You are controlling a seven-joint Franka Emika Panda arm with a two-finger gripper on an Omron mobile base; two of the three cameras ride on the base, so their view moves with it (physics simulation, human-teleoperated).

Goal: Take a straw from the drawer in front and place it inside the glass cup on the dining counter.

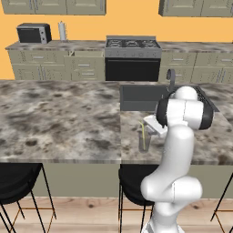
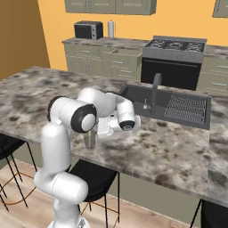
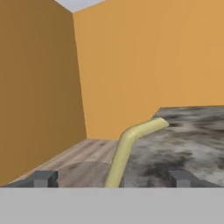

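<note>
Left base view: the straw (image 1: 143,135) is standing inside the glass cup (image 1: 144,142) on the table (image 1: 59,118), leaning on its rim; the gripper (image 3: 112,178) is spreading wide beside it, apparently releasing it there.

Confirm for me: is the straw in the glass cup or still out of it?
In. The straw stands inside the glass cup on the dining counter, top poking above the rim; the pincer is open around it, not gripping.
</note>
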